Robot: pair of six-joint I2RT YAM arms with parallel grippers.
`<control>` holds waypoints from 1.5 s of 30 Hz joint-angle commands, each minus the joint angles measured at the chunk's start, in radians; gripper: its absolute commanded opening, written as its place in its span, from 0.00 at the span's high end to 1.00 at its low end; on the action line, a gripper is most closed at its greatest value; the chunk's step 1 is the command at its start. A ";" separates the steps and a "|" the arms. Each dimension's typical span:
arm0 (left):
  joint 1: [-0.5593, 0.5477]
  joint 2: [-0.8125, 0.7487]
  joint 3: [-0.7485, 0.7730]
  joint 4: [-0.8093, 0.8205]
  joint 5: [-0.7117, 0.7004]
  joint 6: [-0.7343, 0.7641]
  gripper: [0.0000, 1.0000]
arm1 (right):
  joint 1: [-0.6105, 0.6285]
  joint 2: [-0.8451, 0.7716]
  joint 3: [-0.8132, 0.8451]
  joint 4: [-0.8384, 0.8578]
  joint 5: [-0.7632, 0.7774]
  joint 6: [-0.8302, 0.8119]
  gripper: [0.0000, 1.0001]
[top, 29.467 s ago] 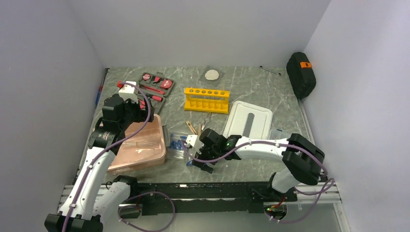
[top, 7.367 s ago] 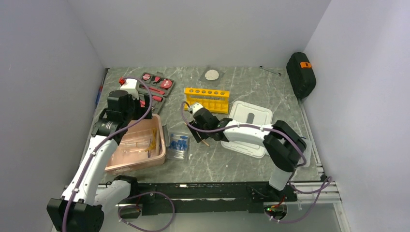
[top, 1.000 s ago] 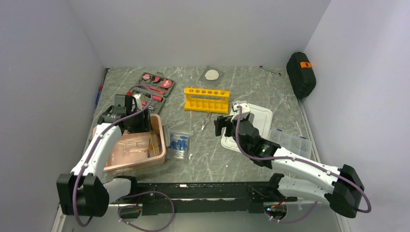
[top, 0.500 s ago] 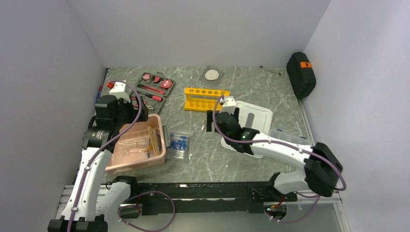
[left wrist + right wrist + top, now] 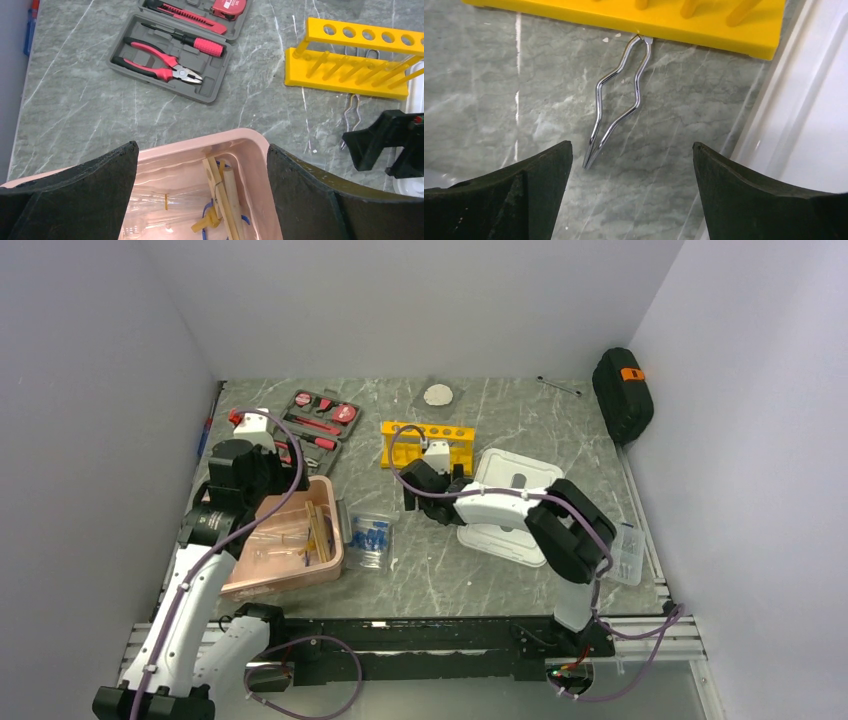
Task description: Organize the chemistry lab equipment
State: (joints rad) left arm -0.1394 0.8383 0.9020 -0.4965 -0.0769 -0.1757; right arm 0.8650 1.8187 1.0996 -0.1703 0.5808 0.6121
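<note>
The thin silver bent-wire holder point(image 5: 619, 105) could be skidded aside, or the yellow plastic test-tube rack point(image 5: 704, 25) dragged, since the wire lies flat on the grey marbled worktop point(image 5: 524, 90) with its far end touching the rack. The wire is framed between the right fingers point(image 5: 509, 200), spread wide and empty. The left fingers point(image 5: 75, 200), likewise wide, are held over the pink plastic tray point(image 5: 220, 137).

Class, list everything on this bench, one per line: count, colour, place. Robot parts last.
Test-tube rack: one, yellow, mid-table.
Wire tongs: one, silver, against rack's front.
Tray: one, pink, front left.
Wooden clamps: at least two, tan, in tray.
Tubes: several, clear, in tray.
Tube bag: one, clear, blue caps, beside tray.
Tool kit: one, grey, red-black tools, back left.
Lid: one, white, right of rack.
Parts box: one, clear, right edge.
Case: one, black, back right.
Disc: one, white, back edge.
Left gripper: open, over tray.
Right gripper: open, over tongs.
</note>
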 commanded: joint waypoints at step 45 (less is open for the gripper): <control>-0.052 -0.016 -0.012 0.039 -0.043 0.019 0.01 | -0.123 0.065 -0.029 0.080 -0.157 -0.159 1.00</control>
State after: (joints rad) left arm -0.1844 0.8284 0.8902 -0.4904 -0.1112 -0.1688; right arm 0.7525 1.9224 1.1080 -0.0593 0.4839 0.5301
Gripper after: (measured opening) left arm 0.994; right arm 0.356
